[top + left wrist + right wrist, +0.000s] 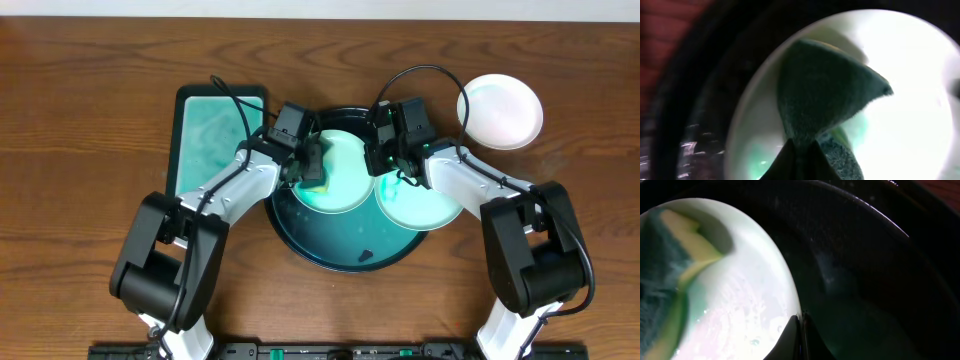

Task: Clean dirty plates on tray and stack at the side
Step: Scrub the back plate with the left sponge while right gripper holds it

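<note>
We looked down on a dark brown wooden table [90,80] with a plain grain. A pale strip [300,8] along its far edge was all we could see of the room, and a black rail [330,351] ran along the near edge.

The tray [345,255] sat mid-table, its teal inside glossy and wet-looking. Just to its left lay a rectangular green sponge dish [205,130] with a black cable crossing it.

The centre plate [345,165] lay inside the tray, toward the far side. The left gripper [312,172] was over it, its fingers pinched tight on a sponge [318,185]. In the left wrist view the sponge's dark green face [825,90] fanned out from the closed fingertips [790,162] over the bright plate [910,100].

The right gripper [383,165] was at that same plate's right edge. In its wrist view the two fingers [792,340] had closed on the rim, the plate [740,290] to one side and the tray's teal floor [865,295] to the other.

A second plate [425,208] lay across the tray's right rim, partly under the right arm. The third plate [500,110] — white — sat on the bare wood at the far right, apart from the tray.
</note>
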